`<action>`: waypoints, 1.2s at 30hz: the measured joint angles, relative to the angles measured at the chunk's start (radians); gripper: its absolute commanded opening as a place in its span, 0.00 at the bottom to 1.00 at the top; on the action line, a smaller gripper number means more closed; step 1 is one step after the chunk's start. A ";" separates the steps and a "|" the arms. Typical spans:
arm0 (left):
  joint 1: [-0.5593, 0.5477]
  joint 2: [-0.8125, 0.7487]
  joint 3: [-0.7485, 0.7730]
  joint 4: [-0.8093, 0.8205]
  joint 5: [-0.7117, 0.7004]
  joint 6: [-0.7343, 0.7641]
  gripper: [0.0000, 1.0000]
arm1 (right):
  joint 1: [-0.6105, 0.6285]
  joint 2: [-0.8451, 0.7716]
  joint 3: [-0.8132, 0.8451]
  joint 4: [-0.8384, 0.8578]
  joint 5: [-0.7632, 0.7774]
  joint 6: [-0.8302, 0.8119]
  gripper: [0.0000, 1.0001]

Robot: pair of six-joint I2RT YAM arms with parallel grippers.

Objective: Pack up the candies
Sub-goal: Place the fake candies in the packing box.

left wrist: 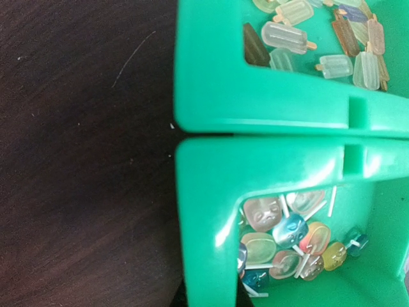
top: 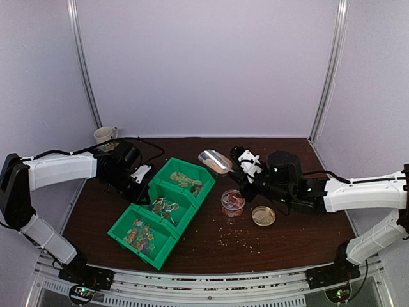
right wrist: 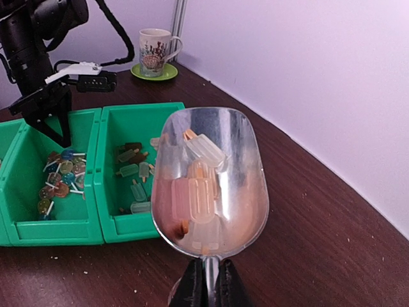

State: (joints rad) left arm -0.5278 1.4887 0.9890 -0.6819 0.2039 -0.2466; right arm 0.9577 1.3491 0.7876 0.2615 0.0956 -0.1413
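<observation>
The candies lie in three green bins: the far bin, the middle bin and the near bin. My right gripper is shut on the handle of a clear scoop, held level above the table beside the far bin, with pale and pink popsicle candies in it. More popsicle candies lie in the far bin, and lollipop candies lie in the middle bin. My left gripper stands at the middle bin's left wall, its dark fingertips on both sides of it.
A small clear jar with some candies stands on the table below the scoop. A round gold lid lies to its right. Pale crumbs are scattered in front. A mug on a green saucer stands at the back left.
</observation>
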 measured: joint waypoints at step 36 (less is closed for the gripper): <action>0.024 0.000 0.000 -0.002 -0.029 -0.008 0.00 | 0.100 -0.079 0.155 -0.965 0.194 0.311 0.00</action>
State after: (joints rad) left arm -0.5037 1.4887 0.9894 -0.6834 0.1749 -0.2546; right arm 1.0573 1.2701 0.9424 -0.7033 0.2893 0.1692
